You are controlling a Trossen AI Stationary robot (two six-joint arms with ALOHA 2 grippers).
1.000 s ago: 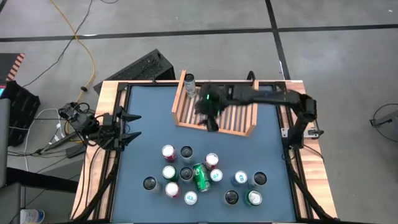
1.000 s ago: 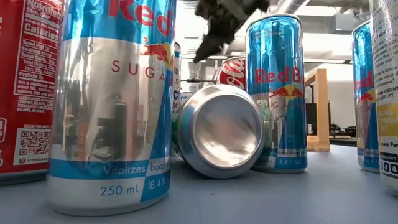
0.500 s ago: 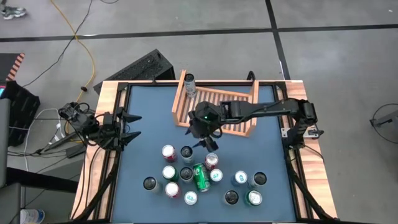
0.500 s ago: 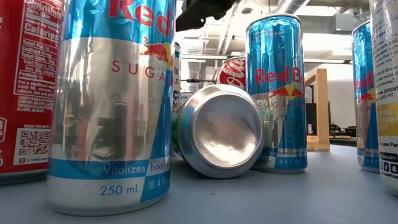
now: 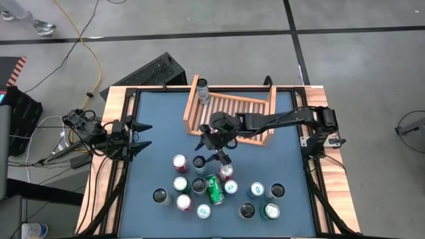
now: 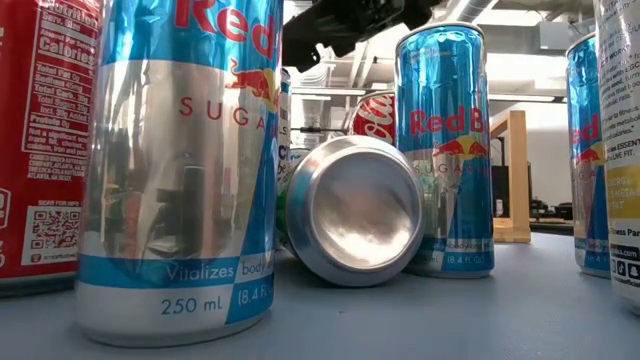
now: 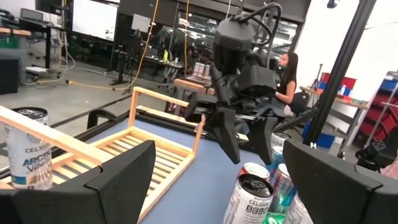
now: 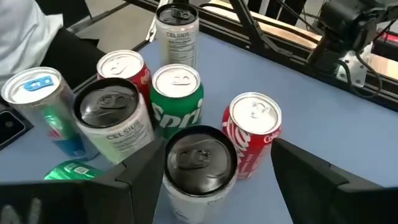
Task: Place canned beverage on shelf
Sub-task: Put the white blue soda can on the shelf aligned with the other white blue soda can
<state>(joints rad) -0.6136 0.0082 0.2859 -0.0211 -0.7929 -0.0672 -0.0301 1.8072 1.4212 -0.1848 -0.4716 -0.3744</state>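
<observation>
cans (image 5: 214,188), about thirteen clustered on table, one can (image 5: 202,89) in shelf (image 5: 232,119), right claw (image 5: 219,157) spread above them

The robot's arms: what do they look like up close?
Both are dark, nearly black, jointed arms. The right arm is slim, ending in a chunky head with a black cable looping above it. The right gripper and left gripper each have two flat, tapering black fingers.
</observation>
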